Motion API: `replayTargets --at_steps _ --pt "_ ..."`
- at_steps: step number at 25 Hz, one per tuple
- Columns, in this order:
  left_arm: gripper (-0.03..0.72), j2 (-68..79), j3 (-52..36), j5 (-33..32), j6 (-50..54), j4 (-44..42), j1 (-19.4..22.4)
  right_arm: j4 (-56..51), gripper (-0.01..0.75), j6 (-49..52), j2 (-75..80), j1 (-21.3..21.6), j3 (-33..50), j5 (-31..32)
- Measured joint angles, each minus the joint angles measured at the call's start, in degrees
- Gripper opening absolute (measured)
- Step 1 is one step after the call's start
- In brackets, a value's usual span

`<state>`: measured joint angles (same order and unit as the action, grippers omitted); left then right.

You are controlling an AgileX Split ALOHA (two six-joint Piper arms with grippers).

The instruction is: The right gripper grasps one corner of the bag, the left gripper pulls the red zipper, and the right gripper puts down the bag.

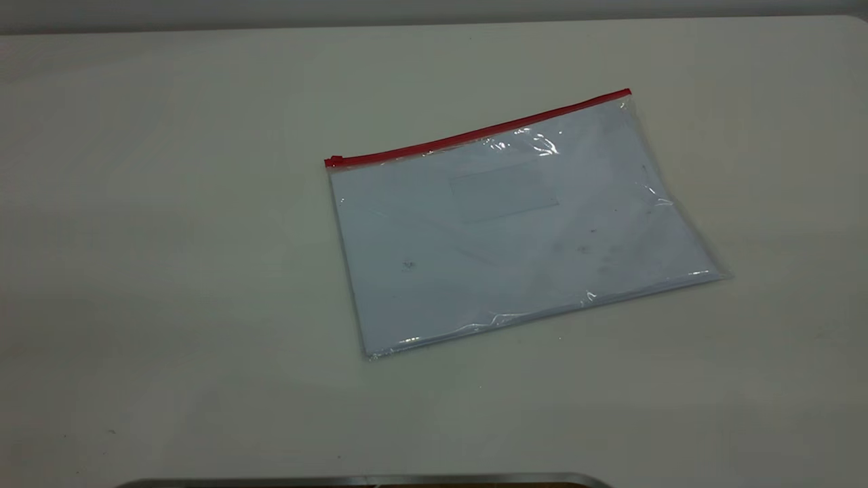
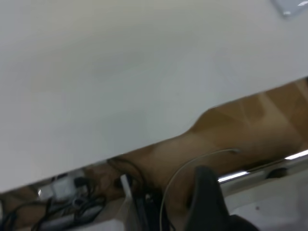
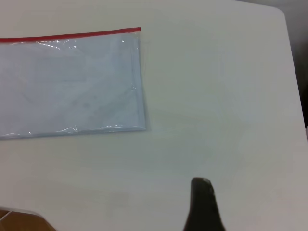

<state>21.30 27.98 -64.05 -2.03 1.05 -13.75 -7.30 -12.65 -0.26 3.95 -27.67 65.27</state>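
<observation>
One bag (image 1: pixel 515 230) is seen lying flat on the white table (image 1: pixel 169 237), untouched by either arm. In the exterior view a strip of metal edge (image 1: pixel 366 480) is found nearest the camera, at the bottom of the frame; beyond it comes bare tabletop, then the bag's clear near long edge, slightly crinkled and glinting. White paper is visible through the plastic. Farthest off runs the red zipper (image 1: pixel 475 132) along the far long edge, tilted so that its right end lies farther back — the slider tab (image 1: pixel 333 161) is seated at the left end.

In the right wrist view a single dark fingertip of the right gripper (image 3: pixel 202 204) is shown above the table, well apart from the bag's corner; its opening cannot be told. In the left wrist view the left gripper (image 2: pixel 207 199) is held out beyond the table edge, over cables (image 2: pixel 72 202) and a metal bar (image 2: pixel 262 166) — only one dark tip is shown, so its opening cannot be told either.
</observation>
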Motion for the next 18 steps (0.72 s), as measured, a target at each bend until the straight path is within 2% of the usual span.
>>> replayTargets --at_steps 18 --pt "0.586 -0.7 -0.2 0.2 2.9 -2.8 0.3 0.0 0.572 0.0 0.0 0.0 0.0 0.0"
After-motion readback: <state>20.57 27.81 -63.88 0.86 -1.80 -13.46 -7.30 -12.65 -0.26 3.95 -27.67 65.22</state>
